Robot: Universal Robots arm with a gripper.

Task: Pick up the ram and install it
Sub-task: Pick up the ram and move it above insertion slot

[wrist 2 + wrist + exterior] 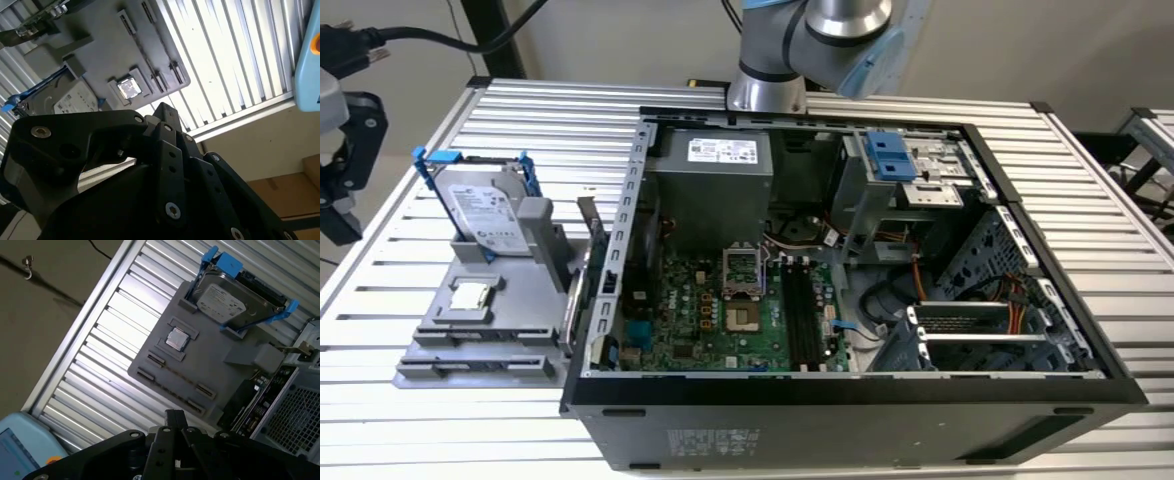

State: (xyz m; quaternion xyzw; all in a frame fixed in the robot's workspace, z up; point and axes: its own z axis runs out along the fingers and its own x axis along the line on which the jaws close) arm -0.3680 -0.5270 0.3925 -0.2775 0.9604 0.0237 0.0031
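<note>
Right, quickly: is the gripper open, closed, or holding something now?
Gripper: closed, with nothing visibly held.

Soft, even light fills the exterior view, with dim shadow inside the computer case [854, 400]. In the second wrist view the table [225, 60] glares white and the pincer [165, 112] is dark.

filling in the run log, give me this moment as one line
gripper: facing gray tray, apart from it | tray: hard drive and chip on it | computer case: open beside tray
</note>
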